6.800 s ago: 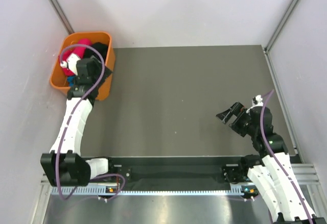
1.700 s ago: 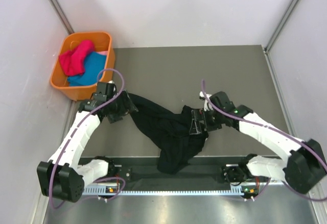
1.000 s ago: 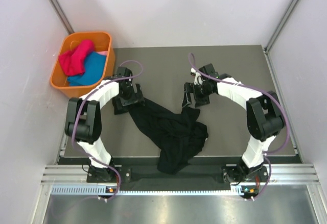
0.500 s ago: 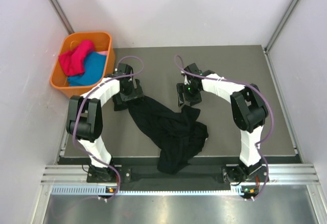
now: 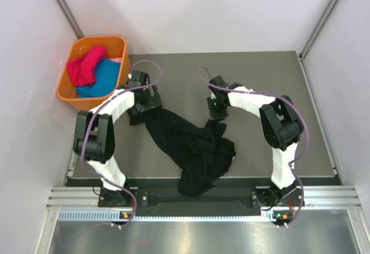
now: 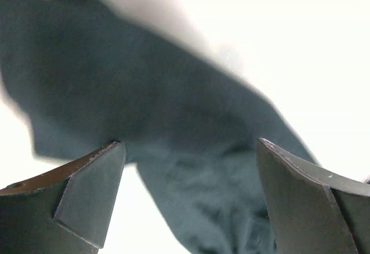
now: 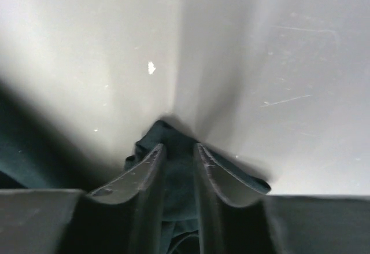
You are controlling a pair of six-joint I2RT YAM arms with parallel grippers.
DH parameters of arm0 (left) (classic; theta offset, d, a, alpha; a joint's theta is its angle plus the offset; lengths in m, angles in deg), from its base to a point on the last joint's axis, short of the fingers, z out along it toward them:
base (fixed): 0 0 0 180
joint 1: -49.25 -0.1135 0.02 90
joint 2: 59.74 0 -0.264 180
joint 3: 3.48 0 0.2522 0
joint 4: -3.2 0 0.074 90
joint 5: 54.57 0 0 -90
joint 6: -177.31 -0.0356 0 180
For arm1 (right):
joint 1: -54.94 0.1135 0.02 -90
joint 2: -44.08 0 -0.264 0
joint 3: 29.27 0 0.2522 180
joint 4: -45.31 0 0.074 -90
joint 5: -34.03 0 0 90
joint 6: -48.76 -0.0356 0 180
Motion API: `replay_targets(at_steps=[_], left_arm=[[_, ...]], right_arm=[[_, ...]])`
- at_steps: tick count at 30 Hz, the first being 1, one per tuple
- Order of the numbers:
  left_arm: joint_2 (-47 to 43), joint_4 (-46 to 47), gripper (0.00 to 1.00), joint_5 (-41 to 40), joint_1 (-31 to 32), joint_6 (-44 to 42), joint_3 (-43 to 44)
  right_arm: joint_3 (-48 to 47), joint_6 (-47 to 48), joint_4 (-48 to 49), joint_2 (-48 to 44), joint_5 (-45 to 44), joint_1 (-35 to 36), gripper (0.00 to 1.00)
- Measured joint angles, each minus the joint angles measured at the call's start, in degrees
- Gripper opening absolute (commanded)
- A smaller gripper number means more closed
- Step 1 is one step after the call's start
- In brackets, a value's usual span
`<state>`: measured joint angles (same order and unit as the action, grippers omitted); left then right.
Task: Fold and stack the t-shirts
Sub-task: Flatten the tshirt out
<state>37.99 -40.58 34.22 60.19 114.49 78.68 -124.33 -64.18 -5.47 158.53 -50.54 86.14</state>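
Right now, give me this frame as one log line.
left tool: open over black shirt | right tool: shut on black shirt edge | black shirt: crumpled on table, unfolded | bin: pink and blue clothes

In the left wrist view the black t-shirt [image 6: 144, 86] is a soft blur, its folds unreadable, and the bottom edge cuts off the left claw [image 6: 189, 143]. From above, the right claw [image 5: 214, 116] is shut on the edge of the black shirt. In the basket [image 5: 78, 102], the pink shirt [image 5: 85, 66] partly hides the blue shirt [image 5: 103, 83].
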Motion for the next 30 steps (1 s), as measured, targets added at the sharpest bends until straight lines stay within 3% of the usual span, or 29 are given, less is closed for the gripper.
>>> replay_targets(at_steps=[3,4,5,6,8,9,17,30], left_arm=[[5.2,0.4,0.86,1.9,0.0,0.2,3.4],[6.5,0.5,0.73,2.5,0.0,0.2,3.9],[7.6,0.5,0.73,3.1,0.0,0.2,4.1],[8.6,0.4,0.52,3.4,0.0,-0.2,4.2],[9.4,0.1,0.23,3.3,-0.1,-0.2,4.3],[9.5,-0.2,0.00,3.3,-0.2,-0.5,4.6],[7.5,-1.9,0.00,3.8,-0.1,-1.9,12.7],[-16.5,3.0,0.00,12.9,0.0,-3.8,17.0]], right_arm=[[0.3,-0.3,0.0,-0.2,-1.0,-0.3,0.12],[0.4,-0.3,-0.1,-0.2,-1.3,-0.4,0.05],[0.7,-0.5,0.0,-0.4,-1.5,-0.6,0.01],[1.0,-0.5,0.1,-0.7,-1.8,-0.9,0.00],[1.4,-0.7,0.0,-1.1,-2.2,-1.5,0.00],[1.4,-0.7,-0.3,-1.4,-2.4,-2.0,0.00],[1.2,-1.0,-0.7,-11.2,-5.2,-8.0,0.00],[-10.4,-1.7,1.4,-37.8,-10.0,-17.0,0.00]])
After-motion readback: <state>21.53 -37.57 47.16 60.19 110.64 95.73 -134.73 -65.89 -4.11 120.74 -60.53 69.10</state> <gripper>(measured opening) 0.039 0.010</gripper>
